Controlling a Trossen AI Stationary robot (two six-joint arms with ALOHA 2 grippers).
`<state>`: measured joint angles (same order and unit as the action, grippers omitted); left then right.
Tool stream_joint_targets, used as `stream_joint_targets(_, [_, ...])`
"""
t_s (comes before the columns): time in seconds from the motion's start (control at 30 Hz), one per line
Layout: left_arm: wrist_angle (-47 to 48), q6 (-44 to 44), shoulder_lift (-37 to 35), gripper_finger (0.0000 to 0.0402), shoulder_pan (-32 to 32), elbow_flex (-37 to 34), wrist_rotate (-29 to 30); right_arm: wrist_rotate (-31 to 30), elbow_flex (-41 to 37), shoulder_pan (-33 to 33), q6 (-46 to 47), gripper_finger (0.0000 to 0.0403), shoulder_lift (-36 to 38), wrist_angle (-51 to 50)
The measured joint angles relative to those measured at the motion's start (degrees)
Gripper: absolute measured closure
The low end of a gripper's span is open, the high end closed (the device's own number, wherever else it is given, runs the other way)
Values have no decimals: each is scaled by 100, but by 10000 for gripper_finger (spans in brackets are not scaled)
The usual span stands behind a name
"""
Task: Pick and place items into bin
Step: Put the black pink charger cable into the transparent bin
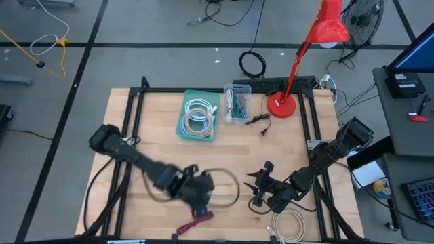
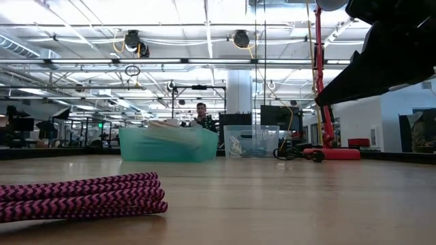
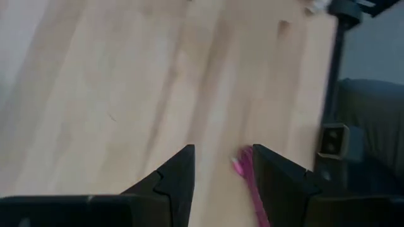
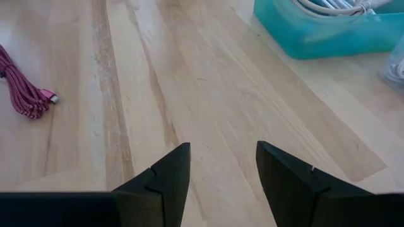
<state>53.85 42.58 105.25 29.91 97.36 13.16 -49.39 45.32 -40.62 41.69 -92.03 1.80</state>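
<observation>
Hovered with parted, empty fingers, left gripper (image 1: 202, 196) well above maroon cord (image 1: 194, 224), right gripper (image 1: 261, 186) nearby.

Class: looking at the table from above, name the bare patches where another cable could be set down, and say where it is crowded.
Bare wood lies between the teal bin and the left gripper, and along the table's left side. It is crowded at the back, around the bin, the clear box and the red lamp, and at the front near the maroon cable, white coil and right gripper.
</observation>
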Motion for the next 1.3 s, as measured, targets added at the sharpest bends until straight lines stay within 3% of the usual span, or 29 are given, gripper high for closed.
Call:
stream_joint_targets(0.17, [-16, 431, 52, 240, 708, -17, 361, 0, 0, 0, -37, 232, 0, 16])
stream_joint_targets(0.47, [-664, 894, 55, 240, 1377, -776, 208, -2, 0, 7, -84, 232, 0, 13])
stream_joint_targets(0.6, [-1388, 1056, 187, 240, 1388, -1295, -167, -9, 0, 13, -88, 232, 0, 13])
stream_joint_targets(0.93, [-1347, 1069, 1078, 240, 1274, -1346, -753, -11, -2, 13, -125, 232, 0, 13])
stream_joint_targets(1.3, [-1406, 1215, 1143, 241, 1274, -1346, -780, -11, -2, 13, -169, 232, 0, 13])
